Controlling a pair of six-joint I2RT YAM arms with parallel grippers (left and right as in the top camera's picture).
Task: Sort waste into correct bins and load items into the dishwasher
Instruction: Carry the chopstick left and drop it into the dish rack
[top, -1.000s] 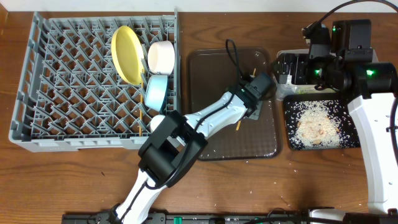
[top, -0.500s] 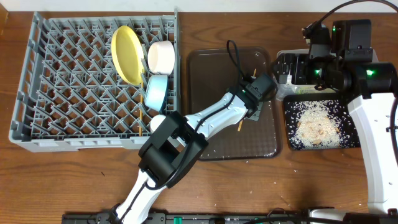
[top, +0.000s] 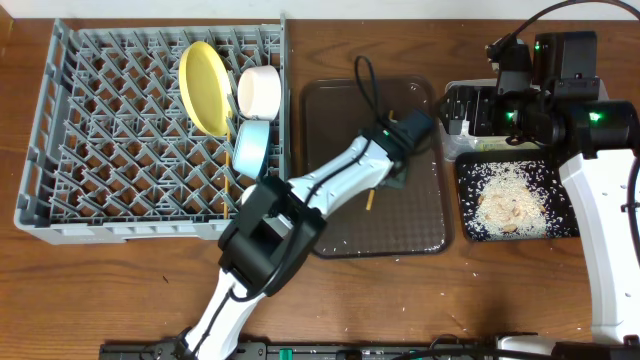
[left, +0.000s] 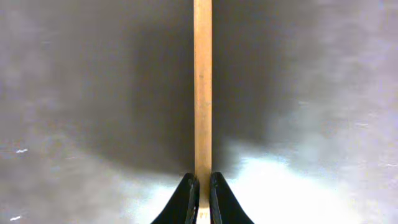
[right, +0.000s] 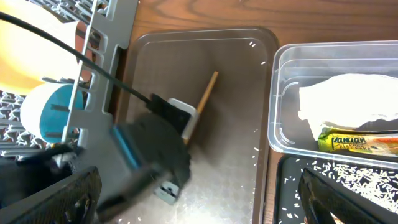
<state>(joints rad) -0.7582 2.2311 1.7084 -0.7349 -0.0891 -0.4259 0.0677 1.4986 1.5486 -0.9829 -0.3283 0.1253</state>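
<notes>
My left gripper (left: 201, 177) is shut on the middle of a thin wooden chopstick (left: 202, 87), held over the brown serving tray (top: 330, 110); in the overhead view the gripper (top: 388, 172) sits mid-tray and the chopstick's (top: 371, 199) lower end sticks out. The chopstick also shows in the right wrist view (right: 202, 102). My right gripper (right: 199, 174) is open and empty, by the clear tub (right: 292, 93). The grey dish rack (top: 100, 150) holds the yellow plate (top: 203, 85), white bowl (top: 260, 88) and light-blue bowl (top: 250, 145).
The clear tub holds a crumpled white napkin (right: 348, 99) and a colourful wrapper (right: 354, 143). The black tray (top: 515, 200) at the right holds rice and crumbs. Stray rice grains lie on the brown tray and the table's front.
My left gripper has shifted up and left over the brown tray, taking the chopstick with it. The right arm has not moved.
</notes>
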